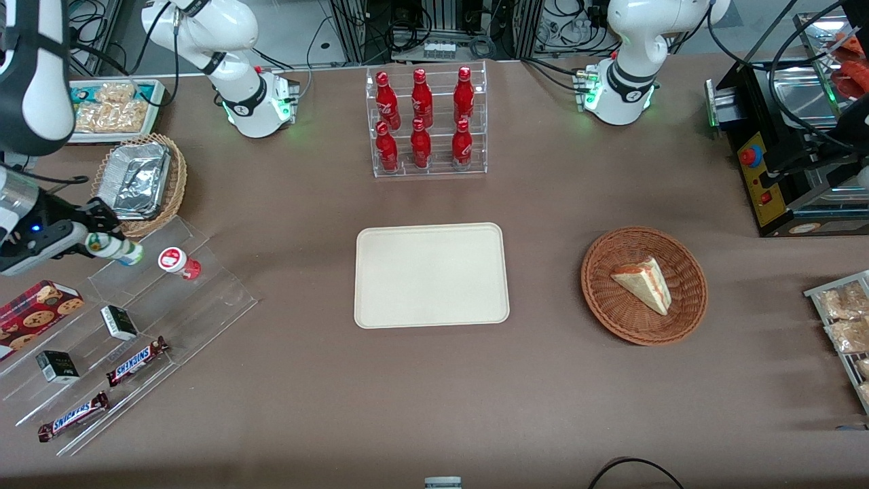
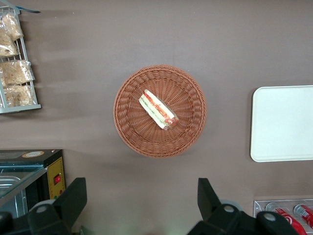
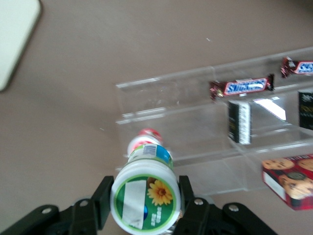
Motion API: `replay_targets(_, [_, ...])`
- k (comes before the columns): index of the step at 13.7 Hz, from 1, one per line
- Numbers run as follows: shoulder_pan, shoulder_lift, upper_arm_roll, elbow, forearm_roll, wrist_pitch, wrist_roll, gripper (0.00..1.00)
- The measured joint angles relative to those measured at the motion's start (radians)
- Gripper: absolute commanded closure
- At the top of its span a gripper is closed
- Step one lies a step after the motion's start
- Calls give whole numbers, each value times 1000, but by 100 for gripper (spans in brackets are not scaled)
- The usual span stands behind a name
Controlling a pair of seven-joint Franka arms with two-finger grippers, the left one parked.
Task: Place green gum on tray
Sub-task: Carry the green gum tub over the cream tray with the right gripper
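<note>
The green gum point(image 1: 115, 249) is a small bottle with a white-and-green lid. My right gripper point(image 1: 102, 238) is shut on it and holds it above the top step of the clear acrylic stand, toward the working arm's end of the table. In the right wrist view the gum's lid point(image 3: 145, 197) sits between the two black fingers point(image 3: 101, 203). The bottle with the red-and-white lid point(image 1: 178, 262) stands on the stand beside it, also in the wrist view point(image 3: 145, 138). The cream tray point(image 1: 430, 275) lies flat at the table's middle, some way from the gripper.
The clear stepped stand point(image 1: 129, 333) carries Snickers bars point(image 1: 136, 360), small dark boxes point(image 1: 119, 322) and a cookie box point(image 1: 37, 309). A wicker basket with foil trays point(image 1: 139, 180) is beside the gripper. A rack of red bottles point(image 1: 426, 122) and a basket with a sandwich point(image 1: 643, 285) stand farther along.
</note>
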Motion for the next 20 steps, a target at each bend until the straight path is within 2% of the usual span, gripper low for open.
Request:
replay_targets(3, [73,1,66,38,1,-64,220,100])
replay_targets(7, [125,21,206,40,29,-61,536,100])
replay_targets(11, [186,134,349,42,35,90,866,100])
replay_targets(14, [313,257,372,83,27,203,1094,100])
replay_targets(18, [442,422,372,177,-77,280,1341,100])
replay_targets(20, [491,490,371,190,-105,355,1430,100])
